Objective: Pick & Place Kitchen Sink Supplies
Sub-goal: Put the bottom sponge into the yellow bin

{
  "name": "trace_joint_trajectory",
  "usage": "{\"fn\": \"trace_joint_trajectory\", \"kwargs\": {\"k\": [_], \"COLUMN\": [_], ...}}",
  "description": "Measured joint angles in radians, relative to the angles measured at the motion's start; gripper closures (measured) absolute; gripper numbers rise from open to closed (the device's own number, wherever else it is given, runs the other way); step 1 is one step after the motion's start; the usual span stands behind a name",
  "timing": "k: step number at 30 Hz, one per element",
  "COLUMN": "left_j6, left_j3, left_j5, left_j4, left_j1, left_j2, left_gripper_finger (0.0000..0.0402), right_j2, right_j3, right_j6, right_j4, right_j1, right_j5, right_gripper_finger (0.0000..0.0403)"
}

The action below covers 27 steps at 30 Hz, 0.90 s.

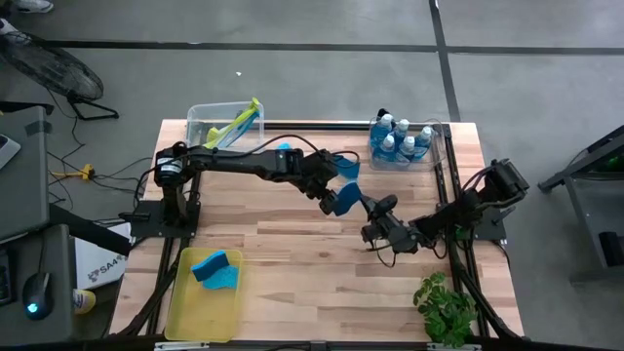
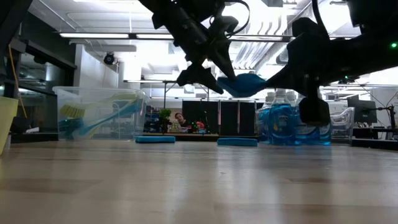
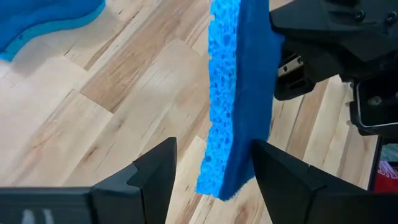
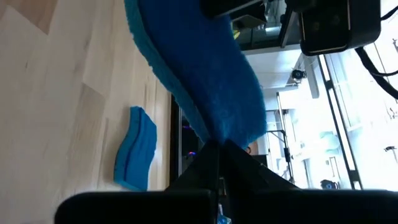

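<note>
A flat blue sponge (image 1: 346, 200) hangs in the air over the middle of the table, between my two grippers. My right gripper (image 4: 212, 149) is shut on one end of it. My left gripper (image 3: 213, 144) is open, and the sponge (image 3: 239, 93) stands edge-up between its fingers: there is a clear gap to one finger, and the other finger (image 3: 280, 174) lies right beside the sponge's dark face. Two more sponges (image 1: 346, 166) (image 1: 285, 148) lie flat on the table toward the far side. My right gripper pinches the sponge's tapering end (image 4: 217, 134) between its two shut fingers, coming in about level from the table's right side. The sponge reaches out beyond the fingertips, lifted clear of the table and slightly bowed. My left gripper: whether its one finger touches the sponge's face, I cannot tell.
A clear bin (image 1: 200, 117) with yellow-green brushes stands at the far left. Another bin (image 1: 439, 146) holding blue soap bottles (image 1: 400, 141) is at the far right. The yellow tray (image 1: 190, 312) at the near left carries two sponges (image 1: 216, 268). A plant (image 1: 444, 307) sits near right.
</note>
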Motion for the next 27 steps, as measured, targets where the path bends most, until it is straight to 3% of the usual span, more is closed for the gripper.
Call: {"fn": "trace_joint_trajectory", "kwargs": {"k": [10, 14, 20, 27], "left_j6": [0.016, 0.020, 0.062, 0.090], "left_j3": [0.000, 0.000, 0.000, 0.000], "left_j5": [0.008, 0.016, 0.029, 0.032], "left_j4": [-0.009, -0.010, -0.010, -0.013], "left_j1": [0.000, 0.000, 0.000, 0.000], "left_j2": [0.000, 0.000, 0.000, 0.000], "left_gripper_finger": [0.0211, 0.0265, 0.0383, 0.0392], "right_j2": [0.000, 0.000, 0.000, 0.000], "right_j3": [0.000, 0.000, 0.000, 0.000], "right_j6": [0.000, 0.000, 0.006, 0.090], "right_j4": [-0.001, -0.003, -0.005, -0.006], "right_j1": [-0.007, -0.007, -0.007, -0.007], "right_j5": [-0.001, -0.001, -0.010, -0.007], "right_gripper_finger": [0.0402, 0.0402, 0.0402, 0.0386]}}
